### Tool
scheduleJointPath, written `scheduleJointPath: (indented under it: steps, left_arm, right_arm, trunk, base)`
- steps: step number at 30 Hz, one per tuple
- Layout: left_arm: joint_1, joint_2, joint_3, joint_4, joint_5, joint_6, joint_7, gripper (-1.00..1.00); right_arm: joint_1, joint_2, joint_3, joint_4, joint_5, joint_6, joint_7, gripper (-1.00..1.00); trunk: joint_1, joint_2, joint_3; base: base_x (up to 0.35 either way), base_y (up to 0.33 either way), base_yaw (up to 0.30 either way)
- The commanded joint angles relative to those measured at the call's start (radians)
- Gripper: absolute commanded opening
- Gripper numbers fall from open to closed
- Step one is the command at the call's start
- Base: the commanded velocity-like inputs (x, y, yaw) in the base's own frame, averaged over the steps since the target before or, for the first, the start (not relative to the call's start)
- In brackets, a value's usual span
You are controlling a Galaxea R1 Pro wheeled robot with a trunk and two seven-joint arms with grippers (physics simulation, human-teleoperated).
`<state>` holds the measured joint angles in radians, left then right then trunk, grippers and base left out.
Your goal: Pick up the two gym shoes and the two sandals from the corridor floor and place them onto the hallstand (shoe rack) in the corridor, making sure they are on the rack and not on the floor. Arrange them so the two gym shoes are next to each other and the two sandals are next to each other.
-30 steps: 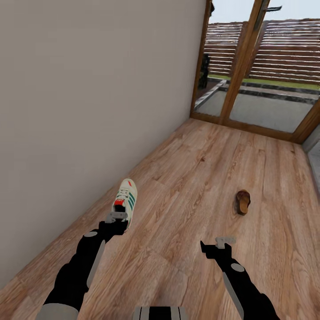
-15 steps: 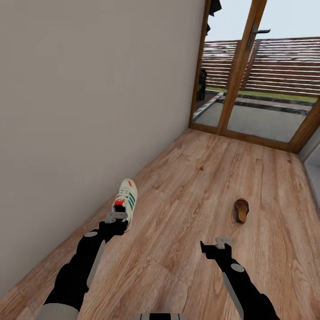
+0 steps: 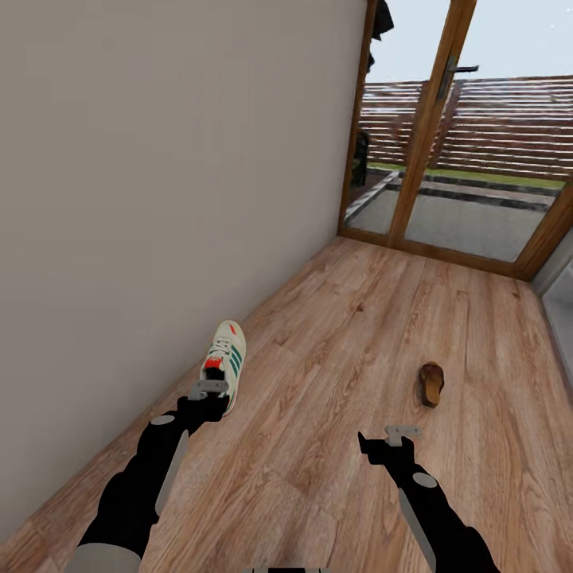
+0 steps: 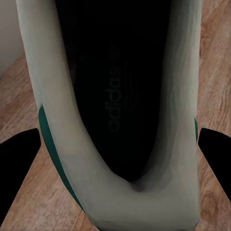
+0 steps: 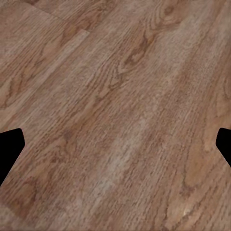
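Note:
One white gym shoe (image 3: 227,360) with green stripes and a red tongue patch points away from me, close to the left wall. My left gripper (image 3: 208,390) is shut on its heel end. In the left wrist view the shoe's dark opening (image 4: 115,96) sits between the two black fingers (image 4: 17,168). A brown sandal (image 3: 432,384) lies alone on the corridor floor (image 3: 334,334), ahead of my right gripper (image 3: 402,434). That gripper is open over bare planks, its fingertips (image 5: 9,147) wide apart with nothing between them. The hallstand is out of view.
A plain beige wall (image 3: 159,159) runs along the left side. At the far end a wood-framed glass door (image 3: 434,135) looks out on a terrace. A pale grey edge (image 3: 561,302) shows at the far right.
The whole view has shifted, so the camera moved: door and sandal sit slightly lower in the picture. Both arms and the held shoe keep their places relative to me.

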<state>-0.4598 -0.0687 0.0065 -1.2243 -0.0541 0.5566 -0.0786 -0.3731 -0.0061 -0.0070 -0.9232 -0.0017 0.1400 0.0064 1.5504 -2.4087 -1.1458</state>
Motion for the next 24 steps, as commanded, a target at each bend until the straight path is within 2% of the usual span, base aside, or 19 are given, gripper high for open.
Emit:
scheduleJointPath:
  steps: [1,6,12,24]
  left_arm:
    - [0.000,0.000,0.001,-0.001,-0.006,0.005,-0.006,-1.00]
    - [0.000,0.000,0.001,-0.001,-0.006,0.005,-0.006,-1.00]
    - [0.000,-0.001,0.000,-0.001,-0.005,0.005,-0.006,-1.00]
    - [0.000,-0.002,0.000,0.000,-0.003,0.005,-0.006,-1.00]
  right_arm:
    - [0.000,0.000,0.000,-0.002,0.000,0.006,0.001,1.00]
    - [0.002,-0.001,-0.001,-0.002,-0.001,0.006,0.001,1.00]
    - [0.002,-0.001,-0.001,-0.003,-0.001,0.007,0.001,1.00]
    - [0.002,-0.001,-0.001,-0.003,-0.001,0.007,0.001,1.00]
  trunk:
    - [0.000,0.000,-0.001]
    - [0.000,0.000,-0.001]
    - [0.000,0.000,0.000]
    - [0.000,0.000,0.006]
  base:
    - [0.000,0.000,0.000]
    - [0.029,0.000,0.000]
    - [0.227,0.000,-0.010]
    - [0.340,-0.003,-0.230]
